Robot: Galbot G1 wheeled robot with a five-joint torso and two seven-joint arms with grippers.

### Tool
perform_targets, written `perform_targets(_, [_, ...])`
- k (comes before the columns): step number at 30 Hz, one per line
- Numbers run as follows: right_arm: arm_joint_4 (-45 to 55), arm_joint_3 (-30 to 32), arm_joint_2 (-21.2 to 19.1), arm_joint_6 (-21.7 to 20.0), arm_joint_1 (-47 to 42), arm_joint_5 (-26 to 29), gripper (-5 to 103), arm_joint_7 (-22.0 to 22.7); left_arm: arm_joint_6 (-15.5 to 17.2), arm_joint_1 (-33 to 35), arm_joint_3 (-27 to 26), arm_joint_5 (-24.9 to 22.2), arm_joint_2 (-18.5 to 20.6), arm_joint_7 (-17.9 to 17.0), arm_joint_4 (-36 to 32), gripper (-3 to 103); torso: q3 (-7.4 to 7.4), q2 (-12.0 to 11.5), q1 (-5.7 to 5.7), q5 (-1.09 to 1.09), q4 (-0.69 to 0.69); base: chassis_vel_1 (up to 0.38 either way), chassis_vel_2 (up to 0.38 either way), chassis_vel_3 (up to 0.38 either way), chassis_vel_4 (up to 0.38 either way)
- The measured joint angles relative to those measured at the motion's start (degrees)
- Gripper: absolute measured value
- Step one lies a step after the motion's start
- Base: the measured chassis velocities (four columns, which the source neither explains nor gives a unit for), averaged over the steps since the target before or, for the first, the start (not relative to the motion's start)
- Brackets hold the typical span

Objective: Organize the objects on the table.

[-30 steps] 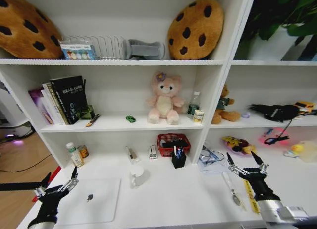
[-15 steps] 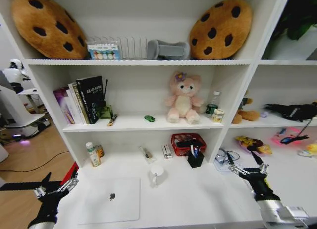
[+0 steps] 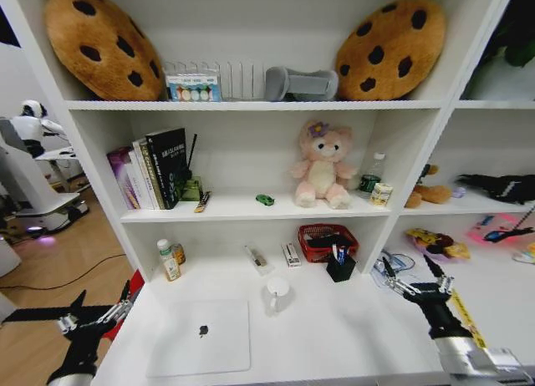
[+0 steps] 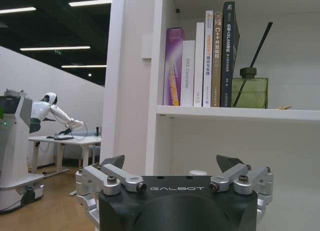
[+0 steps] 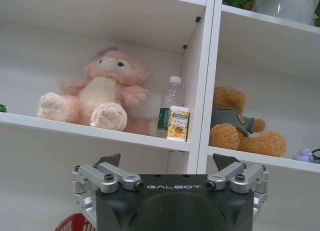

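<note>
While both arms hang low at the front of the bench (image 3: 334,336), the silver laptop (image 3: 203,337) lies flat and closed on its white top, and it serves as the landmark for the rest. Left of the laptop, off the bench's edge and over the wooden floor, the left claw (image 3: 102,309) has its fingers spread wide and holds nothing; the left wrist view shows the same splayed fingers (image 4: 107,167) in front of a row of books (image 4: 202,58) on a shelf. Well to the right of the laptop, above the bench top, the right claw (image 3: 412,273) is likewise wide and empty, its own camera facing a pink plush (image 5: 97,93) and a bottle (image 5: 168,108).

Just behind the laptop's right corner stands a white mug (image 3: 277,293). Farther behind and to the right, a black pen cup (image 3: 340,266) with blue-capped pens sits beside a red basket (image 3: 326,241). Up on the shelf behind the laptop rests the tiny green toy car (image 3: 265,200), left of the plush.
</note>
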Motion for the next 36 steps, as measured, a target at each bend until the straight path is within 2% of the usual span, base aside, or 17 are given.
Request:
perform_targets(17, [0.00,0.00,0.00,0.00,0.01,0.00,100,0.00,0.00,0.00,0.00,0.00,0.00,0.00,0.00,100,0.00,-0.01,0.01,0.02,0.01,0.087,-0.067,-0.090,0.068])
perform_targets(21, [0.00,0.01,0.00,0.00,0.00,0.00,100,0.00,0.00,0.00,0.00,0.00,0.00,0.00,0.00,100,0.00,-0.01,0.01,-0.03,0.00,0.217,-0.226,-0.201,0.215])
perform_targets(23, [0.00,0.00,0.00,0.00,0.00,0.00,100,0.01,0.00,0.00,0.00,0.00,0.00,0.02,0.00,100,0.00,0.00,0.01,0.04,-0.01,0.244,-0.250,-0.244,0.259])
perform_targets(26, [0.00,0.01,0.00,0.01,0.00,0.00,100,0.01,0.00,0.00,0.01,0.00,0.00,0.02,0.01,100,-0.01,0.00,0.00,-0.09,0.00,0.278,-0.290,-0.274,0.277])
perform_targets(27, [0.00,0.00,0.00,0.00,0.00,0.00,100,0.00,0.00,0.00,-0.02,0.00,0.00,-0.01,0.00,100,0.00,0.00,0.01,0.04,0.00,0.308,-0.282,-0.295,0.282])
perform_targets(29, [-0.01,0.01,-0.01,0.00,0.01,0.00,100,0.01,0.00,0.00,0.01,0.00,-0.01,0.01,0.00,100,0.00,0.00,0.00,0.00,0.01,0.308,-0.307,-0.335,0.292])
perform_targets(30, [-0.01,0.00,-0.01,0.00,0.00,0.00,100,0.01,0.00,0.00,0.00,0.00,0.00,0.02,0.00,100,0.00,0.00,0.00,0.05,-0.02,0.332,-0.307,-0.335,0.332])
perform_targets(31, [0.00,0.01,-0.01,0.00,-0.01,0.00,100,0.00,0.00,0.00,0.00,0.00,0.00,0.00,0.00,100,-0.01,0.00,-0.01,-0.08,0.00,0.318,-0.354,-0.316,0.326])
perform_targets(32, [0.00,0.01,-0.01,0.00,-0.01,0.00,100,0.00,0.00,0.00,0.00,0.00,0.00,0.00,0.00,100,-0.01,0.00,-0.01,-0.08,0.00,0.318,-0.354,-0.316,0.326])
perform_targets(34, [0.00,0.00,-0.01,0.00,-0.01,0.00,100,0.01,0.00,0.00,0.00,0.00,0.00,0.00,0.00,100,0.00,0.00,-0.01,0.04,0.00,0.321,-0.303,-0.341,0.323])
perform_targets(36, [0.00,0.01,-0.01,0.00,-0.01,0.00,100,0.01,0.00,0.00,0.00,0.00,0.00,0.05,0.00,100,-0.01,0.00,-0.01,0.06,-0.01,0.323,-0.313,-0.351,0.331])
